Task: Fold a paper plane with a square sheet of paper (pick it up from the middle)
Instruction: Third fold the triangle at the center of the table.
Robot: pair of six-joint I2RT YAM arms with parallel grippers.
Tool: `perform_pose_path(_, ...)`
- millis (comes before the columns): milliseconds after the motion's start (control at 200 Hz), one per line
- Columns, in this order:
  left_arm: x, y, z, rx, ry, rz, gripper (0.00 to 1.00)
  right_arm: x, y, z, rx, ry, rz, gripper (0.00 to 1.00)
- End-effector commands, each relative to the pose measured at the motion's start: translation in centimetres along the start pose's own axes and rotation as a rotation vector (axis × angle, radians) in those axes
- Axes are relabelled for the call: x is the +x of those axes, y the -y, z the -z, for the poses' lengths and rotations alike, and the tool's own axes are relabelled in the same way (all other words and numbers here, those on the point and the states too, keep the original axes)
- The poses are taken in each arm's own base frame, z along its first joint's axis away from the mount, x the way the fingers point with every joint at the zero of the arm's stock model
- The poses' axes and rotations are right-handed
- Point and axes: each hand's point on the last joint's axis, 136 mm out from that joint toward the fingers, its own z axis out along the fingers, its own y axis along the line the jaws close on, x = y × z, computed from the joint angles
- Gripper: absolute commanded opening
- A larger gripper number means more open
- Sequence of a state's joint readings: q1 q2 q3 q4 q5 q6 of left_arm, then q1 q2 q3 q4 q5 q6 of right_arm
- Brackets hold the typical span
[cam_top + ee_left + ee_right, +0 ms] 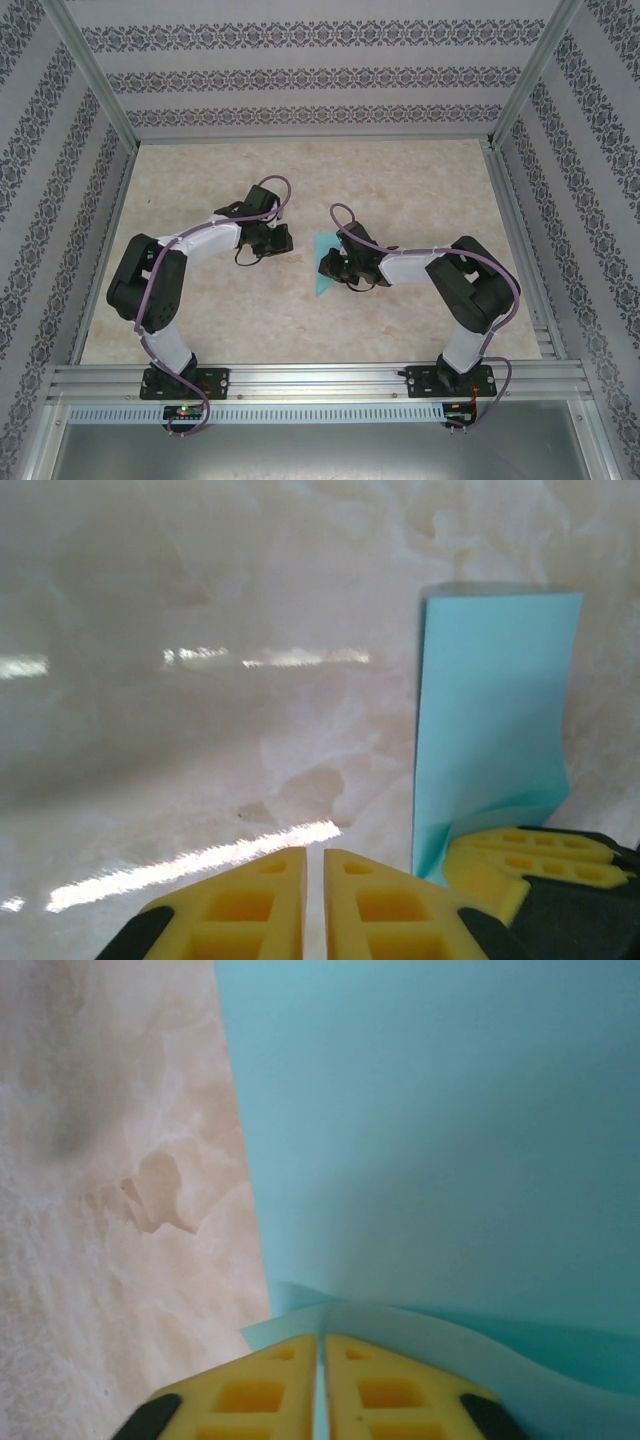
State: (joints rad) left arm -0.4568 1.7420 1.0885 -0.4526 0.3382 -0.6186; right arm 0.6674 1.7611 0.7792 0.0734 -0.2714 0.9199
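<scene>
The square sheet of paper (321,245) is teal-blue and lies at the middle of the table, its near edge curled up. In the right wrist view the sheet (430,1130) spreads ahead, and my right gripper (320,1338) is shut on its raised edge, with teal showing between the yellow pads. My left gripper (314,852) hovers over bare table just left of the sheet (495,700). Its yellow fingers (250,900) are shut, with a thin slit and nothing between them. The right gripper's fingers (520,852) show under the lifted corner. From above, the left gripper (285,240) and right gripper (328,266) face each other.
The marble-patterned table (400,180) is bounded by patterned walls and aluminium frame posts (95,90). A metal rail (320,380) along the near edge carries both arm bases. Purple cables loop over both arms.
</scene>
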Motion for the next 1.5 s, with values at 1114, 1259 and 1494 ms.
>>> perform_pose_path(1114, 4.3, 6.3, -5.7, 0.155, -0.124, -0.091, 0.0, 1.5, 3.8, -0.9, 0.121, -0.039, -0.041, 0.0)
perform_pose_path(1259, 4.1, 5.8, -6.1, 0.132, -0.117, -0.08, 0.0, 1.6, 3.7, -0.8, 0.111, -0.039, -0.047, 0.0)
perform_pose_path(1494, 4.3, 4.5, -6.9, 0.08, -0.123, -0.075, 0.0, 1.2, 2.7, -0.5, 0.064, -0.03, -0.051, 0.0)
